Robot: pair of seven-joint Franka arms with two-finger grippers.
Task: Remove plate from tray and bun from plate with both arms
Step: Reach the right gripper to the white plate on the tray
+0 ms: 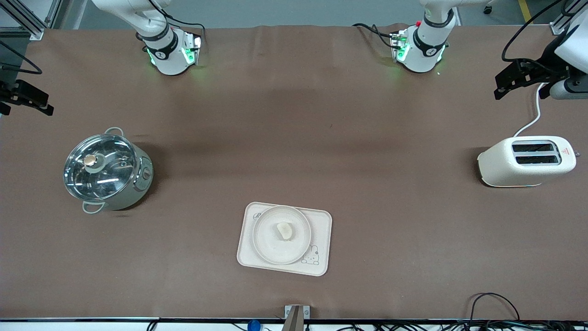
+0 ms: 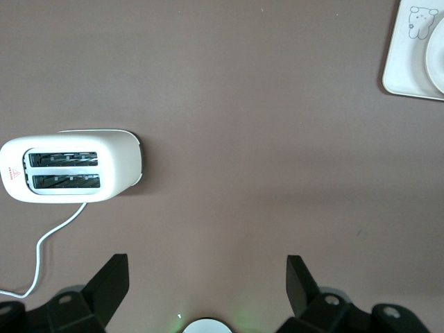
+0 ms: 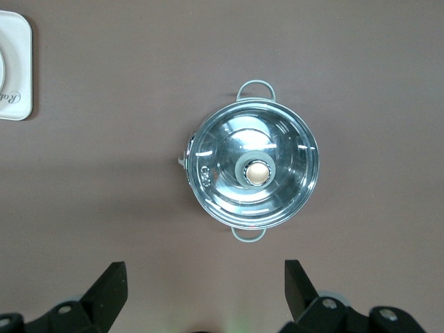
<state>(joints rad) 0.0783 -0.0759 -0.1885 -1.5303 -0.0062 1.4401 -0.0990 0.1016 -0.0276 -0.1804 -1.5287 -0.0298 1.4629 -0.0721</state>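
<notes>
The round cream plate [image 1: 268, 243] lies on the rectangular rabbit tray [image 1: 320, 225] near the table's front edge. The small pale bun [image 1: 284, 230] rests on the plate, close to its middle. My left gripper [image 1: 505, 87] hangs high over the left arm's end of the table, open and empty; in the left wrist view [image 2: 207, 277] its fingers stand wide apart over bare table. My right gripper [image 1: 39, 105] hangs high over the right arm's end, open and empty, as the right wrist view [image 3: 205, 281] shows. Both are far from the plate.
A white toaster [image 1: 526, 162] with its cord stands at the left arm's end and shows in the left wrist view [image 2: 69, 166]. A glass-lidded pot [image 1: 106, 171] stands at the right arm's end and shows in the right wrist view [image 3: 253, 170]. A tray corner [image 2: 409, 62] shows too.
</notes>
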